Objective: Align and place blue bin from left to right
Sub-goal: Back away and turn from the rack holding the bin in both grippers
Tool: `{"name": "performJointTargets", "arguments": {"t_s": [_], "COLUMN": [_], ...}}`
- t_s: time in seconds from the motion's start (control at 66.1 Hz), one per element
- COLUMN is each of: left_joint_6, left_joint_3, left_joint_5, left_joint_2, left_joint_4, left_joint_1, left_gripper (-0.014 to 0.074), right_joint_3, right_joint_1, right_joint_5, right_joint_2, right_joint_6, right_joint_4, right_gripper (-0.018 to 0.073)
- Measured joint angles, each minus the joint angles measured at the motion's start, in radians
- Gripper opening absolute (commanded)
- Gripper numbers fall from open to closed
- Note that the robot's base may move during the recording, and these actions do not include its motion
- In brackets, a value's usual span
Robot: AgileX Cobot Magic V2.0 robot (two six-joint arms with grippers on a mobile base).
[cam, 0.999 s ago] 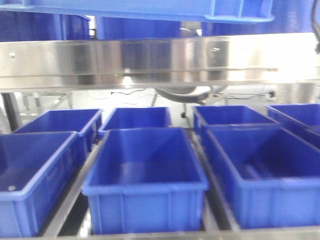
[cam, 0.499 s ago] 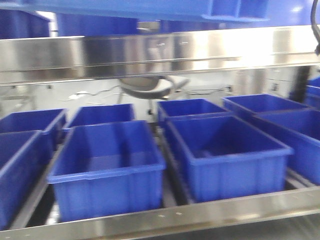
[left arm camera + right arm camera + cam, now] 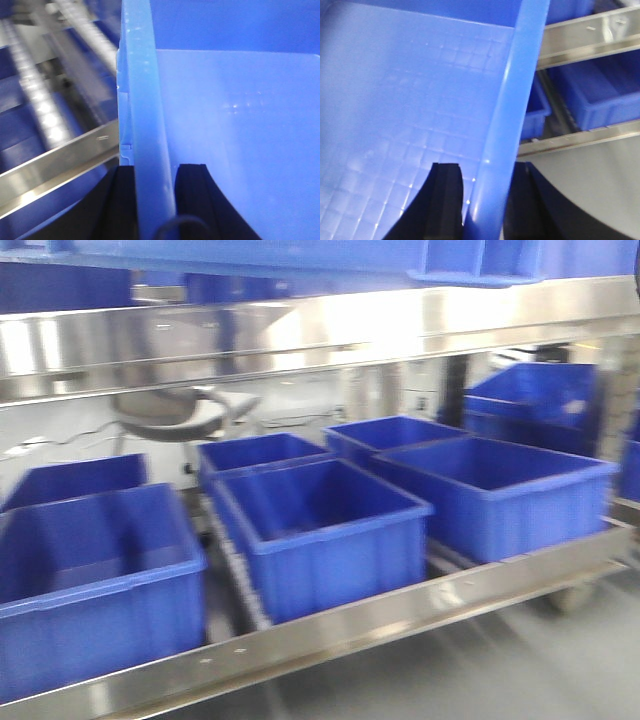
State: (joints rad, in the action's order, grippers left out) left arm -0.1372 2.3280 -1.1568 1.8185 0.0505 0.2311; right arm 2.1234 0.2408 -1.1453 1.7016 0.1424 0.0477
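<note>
We carry the blue bin (image 3: 300, 255) high, its underside and handle recess lying along 12 o'clock of the front view. Our left gripper (image 3: 152, 200) pinches the rim on one side, a black pad against each face. Our right gripper (image 3: 484, 200) clamps the opposite rim the same way. Over the last second the deeper-blue bins (image 3: 320, 530) on the rack (image 3: 350, 625) have slid toward 9 o'clock, and a tilted bin (image 3: 530, 405) has appeared at 2 o'clock. We judge that we are travelling rightward along the rack, with the setting-down not yet begun.
</note>
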Motion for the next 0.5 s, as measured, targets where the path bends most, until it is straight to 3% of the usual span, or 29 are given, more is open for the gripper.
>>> {"name": "performJointTargets", "arguments": {"t_s": [0.499], "left_joint_6": [0.000], "left_joint_3": [0.000], "left_joint_5": [0.000], "left_joint_2": [0.000], "left_joint_4": [0.000], "left_joint_1": [0.000], "left_gripper": [-0.0111], "right_joint_3": [0.000], "right_joint_1": [0.000], "right_joint_5": [0.000], "right_joint_2": [0.000], "right_joint_6": [0.000], "right_joint_4": [0.002], "right_gripper": [-0.0067]}}
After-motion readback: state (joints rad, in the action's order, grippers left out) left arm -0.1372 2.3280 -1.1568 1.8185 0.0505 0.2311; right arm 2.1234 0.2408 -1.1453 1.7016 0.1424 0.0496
